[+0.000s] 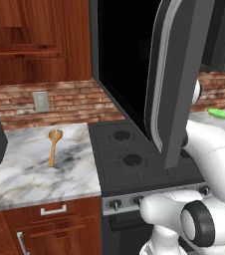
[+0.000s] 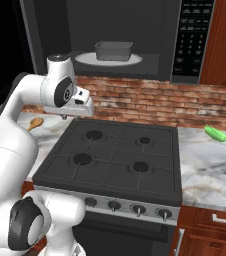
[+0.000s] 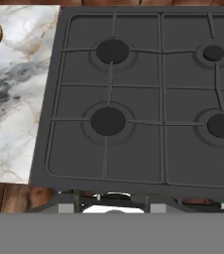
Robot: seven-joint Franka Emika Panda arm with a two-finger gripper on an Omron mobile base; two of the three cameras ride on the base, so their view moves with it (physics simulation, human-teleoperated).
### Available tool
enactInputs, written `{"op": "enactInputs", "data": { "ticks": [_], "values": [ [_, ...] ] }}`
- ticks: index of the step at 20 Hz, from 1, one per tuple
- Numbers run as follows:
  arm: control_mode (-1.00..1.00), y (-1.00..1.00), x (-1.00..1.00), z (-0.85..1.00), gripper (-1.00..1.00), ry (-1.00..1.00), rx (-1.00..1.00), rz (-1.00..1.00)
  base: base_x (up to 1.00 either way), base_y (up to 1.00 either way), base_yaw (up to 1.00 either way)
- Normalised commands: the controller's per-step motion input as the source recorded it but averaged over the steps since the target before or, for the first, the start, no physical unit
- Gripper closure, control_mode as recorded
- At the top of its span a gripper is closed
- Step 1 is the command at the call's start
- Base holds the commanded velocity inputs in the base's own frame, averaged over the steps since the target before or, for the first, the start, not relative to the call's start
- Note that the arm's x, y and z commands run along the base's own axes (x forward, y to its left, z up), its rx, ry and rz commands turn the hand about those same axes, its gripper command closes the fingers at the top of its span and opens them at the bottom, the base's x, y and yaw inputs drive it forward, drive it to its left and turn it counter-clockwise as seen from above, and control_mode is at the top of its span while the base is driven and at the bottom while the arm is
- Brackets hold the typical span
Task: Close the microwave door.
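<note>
The gripper (image 2: 65, 116) hangs from the white hand above the left rear part of the stove (image 2: 115, 155), pointing straight down; its fingertips are too small and dark against the hand to read, so I cannot tell whether the jaws are spread or pressed together. Directly beneath the jaws lies the stove's dark grate, with the two left burners (image 3: 108, 120) nearest below. Off to the left of the jaws, on the marble counter (image 1: 30, 164), lies a wooden spoon (image 1: 54, 144). Above and behind the jaws sits the microwave (image 2: 135, 40), its cavity open (a grey dish (image 2: 113, 50) rests on the round plate inside). The microwave door (image 1: 176, 79) stands swung wide out toward the robot, above and to the left of the jaws, handle strip at its outer edge. Far to the right, a green cucumber (image 2: 215, 133) lies on the counter.
</note>
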Motion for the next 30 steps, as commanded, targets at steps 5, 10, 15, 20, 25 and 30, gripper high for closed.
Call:
{"op": "enactInputs", "data": {
  "ticks": [5,10,15,20,25,30],
  "values": [
    [-1.0,-0.02,-0.52,0.02,-1.0,-0.13,0.02,0.0,0.0,0.0,0.0],
    [-1.0,-0.21,-1.0,0.63,-1.0,-0.51,0.12,-0.05,0.0,0.0,0.0],
    [-1.0,-0.33,-1.0,0.96,-1.0,-0.45,0.11,0.0,0.0,0.0,0.0],
    [-1.0,-0.1,-1.0,0.89,-1.0,-0.51,0.02,-0.04,0.0,0.0,0.0],
    [-1.0,0.03,-1.0,0.78,-1.0,-0.47,-0.11,-0.19,0.0,0.0,0.0],
    [-1.0,0.01,-1.0,0.48,-1.0,-0.41,-0.03,-0.12,0.0,0.0,0.0]
  ]
}}
